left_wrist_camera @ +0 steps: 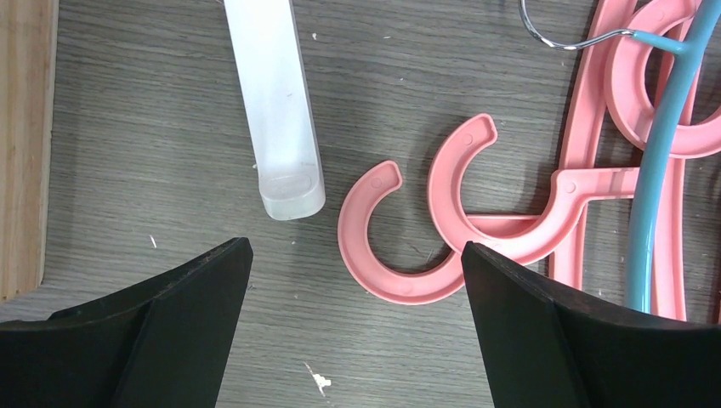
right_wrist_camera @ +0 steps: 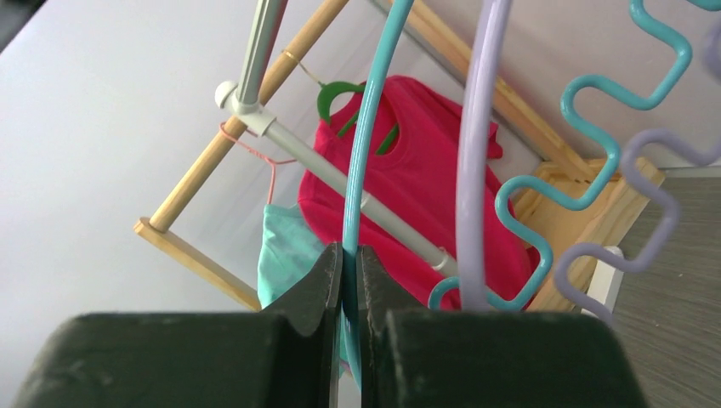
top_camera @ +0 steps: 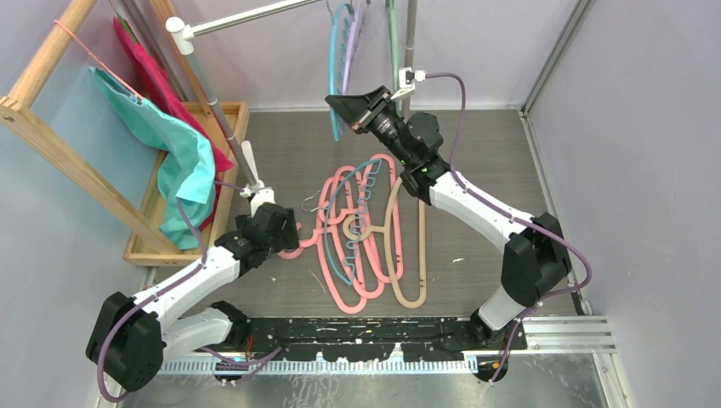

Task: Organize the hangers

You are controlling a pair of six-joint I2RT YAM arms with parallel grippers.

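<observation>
Overhead, the right gripper [top_camera: 360,105] is raised off the table [top_camera: 281,149] and reaches up to the hangers on the grey rail [top_camera: 246,19]. A teal hanger [top_camera: 334,72], a lavender hanger [top_camera: 353,42] and a green hanger [top_camera: 393,34] hang there side by side. More hangers lie in a tangled pile on the table between the two arms: several pink hangers [top_camera: 344,272] overlap one another, and a beige hanger [top_camera: 408,255] lies along their right side. The left gripper [top_camera: 287,240] sits low at the pile's left edge, just beside the pink hooks. On the left a wooden rack [top_camera: 51,144] carries a teal cloth [top_camera: 183,157] and a red cloth [top_camera: 149,72].

Seen from the left wrist, the black fingers [left_wrist_camera: 170,331] are spread wide apart and grasp nothing. Two pink hooks [left_wrist_camera: 391,285] lie flat on the table between and just beyond the fingertips. A blue hanger [left_wrist_camera: 663,127] crosses over the pink ones at the right. The white foot of the rail's stand lies to the left of the hooks, apart from them.

On the right wrist camera, the fingers are clenched on the thin arm of the teal hanger, which runs up from between their tips. The lavender hanger hangs just to its right, outside the grip. Both have wavy notched bars. Behind them are the rail, the red cloth and the wooden rack.
</observation>
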